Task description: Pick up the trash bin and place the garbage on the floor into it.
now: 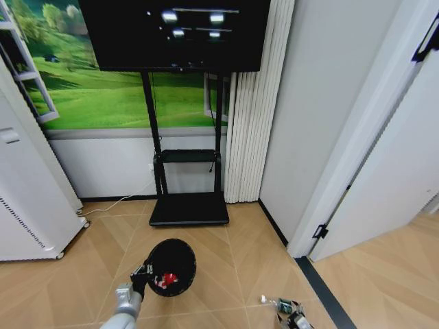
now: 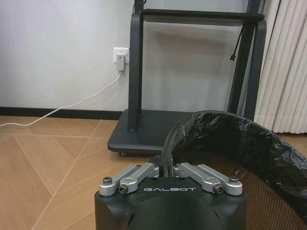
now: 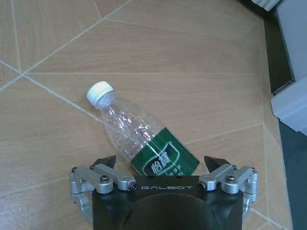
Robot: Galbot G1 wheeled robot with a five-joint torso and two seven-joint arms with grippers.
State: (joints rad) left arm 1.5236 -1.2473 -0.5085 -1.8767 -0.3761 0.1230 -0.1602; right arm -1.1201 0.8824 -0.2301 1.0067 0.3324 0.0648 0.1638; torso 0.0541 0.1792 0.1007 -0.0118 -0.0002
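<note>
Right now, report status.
Left tool shut on trash bin rim, red litter inside. Right tool open around bottle on floor. Nothing in the way.

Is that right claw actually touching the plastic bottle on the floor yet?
Apart. In the right wrist view the right gripper is open, its fingertips spread either side of the bottle with bare floor visible between each tip and it.
</note>
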